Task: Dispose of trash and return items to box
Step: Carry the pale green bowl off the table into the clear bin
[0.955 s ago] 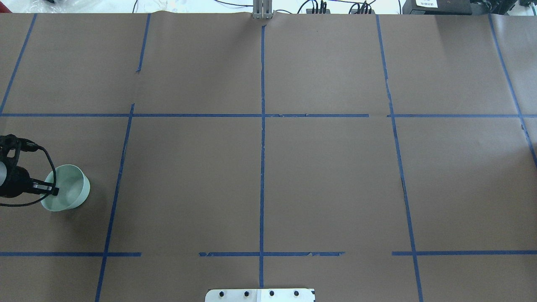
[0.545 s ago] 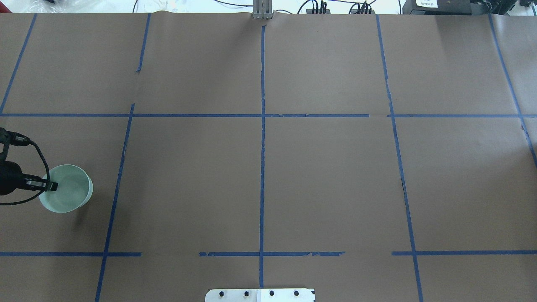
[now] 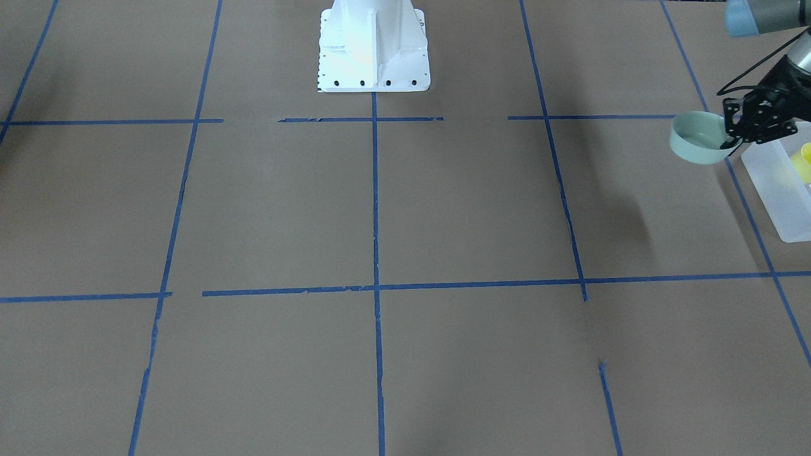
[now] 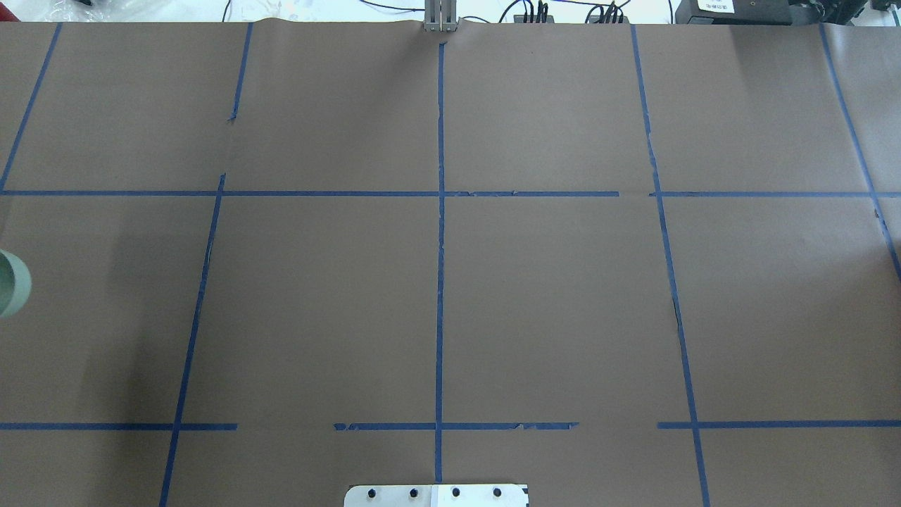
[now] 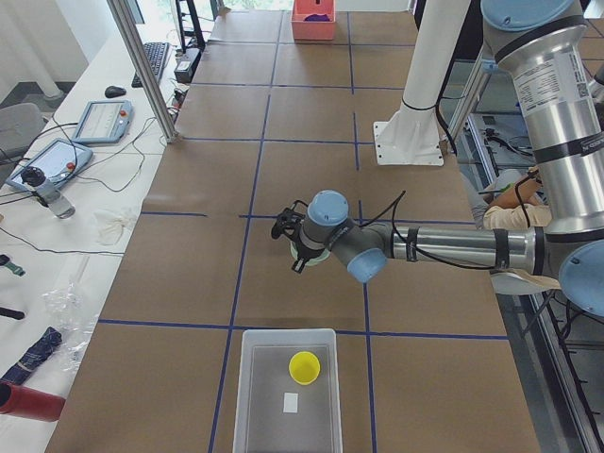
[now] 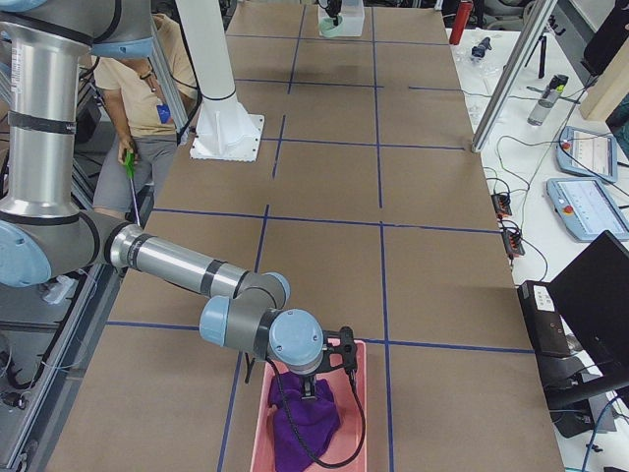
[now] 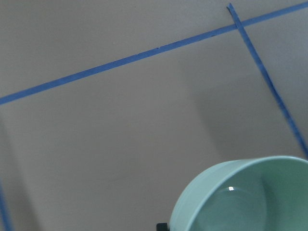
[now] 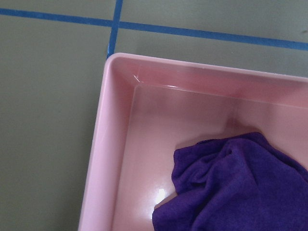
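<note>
My left gripper (image 3: pixel 728 140) is shut on the rim of the pale mint-green bowl (image 3: pixel 696 138) and holds it in the air just beside the frosted-white box (image 3: pixel 776 190). The yellow cup (image 3: pixel 806 161) stands inside the box. In the exterior left view the cup (image 5: pixel 304 366) sits in the box (image 5: pixel 269 396), and the bowl (image 5: pixel 307 255) is mostly hidden behind the wrist. Only the bowl's edge (image 4: pixel 13 283) shows in the overhead view. The left wrist view shows the bowl (image 7: pixel 250 199) above the brown paper. My right gripper (image 6: pixel 311 385) hangs over a pink bin; I cannot tell whether it is open or shut.
The pink bin (image 8: pixel 115 144) holds a purple cloth (image 8: pixel 231 187) at the table's right end (image 6: pixel 349 433). The robot's white base (image 3: pixel 372 44) stands at the table's near edge. Brown paper with blue tape lines (image 4: pixel 440 232) covers the table. A person (image 6: pixel 147 88) stands behind the robot.
My left gripper has carried the bowl leftward, out of the overhead view. Only the bowl's edge stays visible at the left border.
</note>
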